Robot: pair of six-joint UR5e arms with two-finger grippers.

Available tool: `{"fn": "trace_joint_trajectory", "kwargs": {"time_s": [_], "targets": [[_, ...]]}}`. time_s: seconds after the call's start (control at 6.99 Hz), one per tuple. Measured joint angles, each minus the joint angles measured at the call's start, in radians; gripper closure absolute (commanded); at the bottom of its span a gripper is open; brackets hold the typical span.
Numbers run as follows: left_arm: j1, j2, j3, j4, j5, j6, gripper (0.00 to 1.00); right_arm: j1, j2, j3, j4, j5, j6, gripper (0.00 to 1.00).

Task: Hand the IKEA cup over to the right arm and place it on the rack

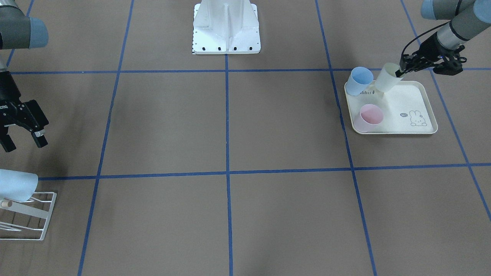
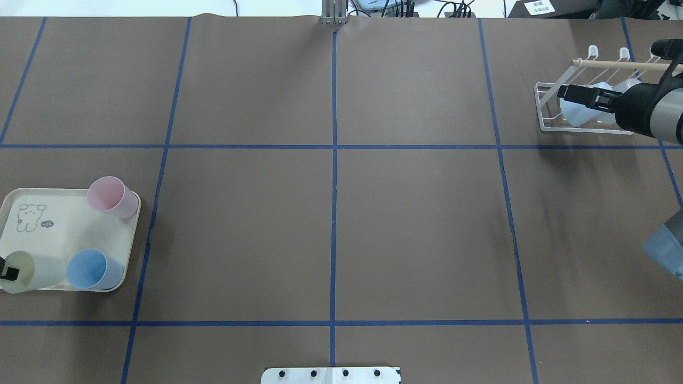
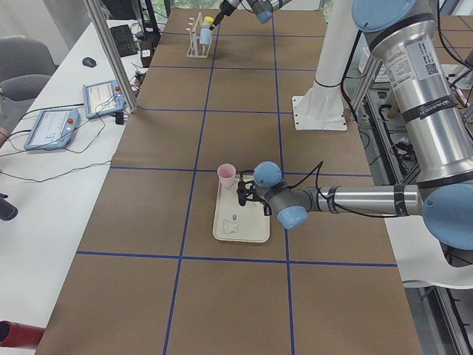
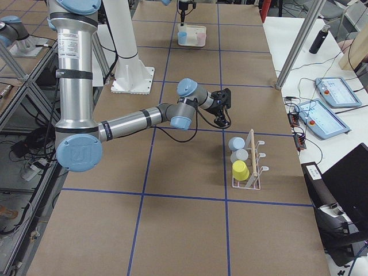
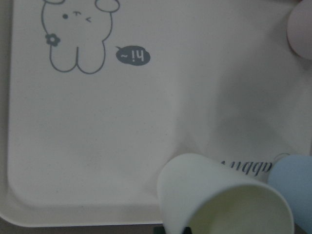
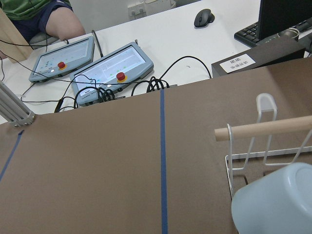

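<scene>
The right arm reaches over the brown table near the white rack. Its right gripper has its jaws spread wide and empty, and its body shows "OTIQ". The cream tray reads "rabbit" and "hi~". The cream IKEA cup tilts over the tray's corner, its rim pinched between the left gripper jaws.

Brown across the desk, gridded with blue tape lines. Cream on the tray; bears a grey line-drawn rabbit. Pink cup, blue cup, pale yellow cup. White wire on the rack, pale wood on its bar; bright yellow cup there.
</scene>
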Motion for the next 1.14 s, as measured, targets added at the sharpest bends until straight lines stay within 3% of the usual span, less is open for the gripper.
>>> {"fn": "trace_joint_trajectory", "kwargs": {"time_s": [0.29,0.57,0.86,1.14], "targets": [[-0.21,-0.046,-0.023,0.005,-0.073,-0.015,1.0,-0.018,0.005,0.005,0.028,0.006,0.027,0.01],[-0.262,-0.212,-0.023,0.019,-0.085,-0.232,1.0,-0.088,0.013,0.036,0.079,0.01,0.162,0.01],[-0.228,-0.448,-0.015,0.014,-0.066,-0.616,1.0,-0.181,0.051,0.1,0.099,0.013,0.313,0.01],[-0.073,-0.63,-0.015,0.007,0.092,-0.89,1.0,-0.257,0.141,0.143,0.101,0.016,0.514,0.01]]}}
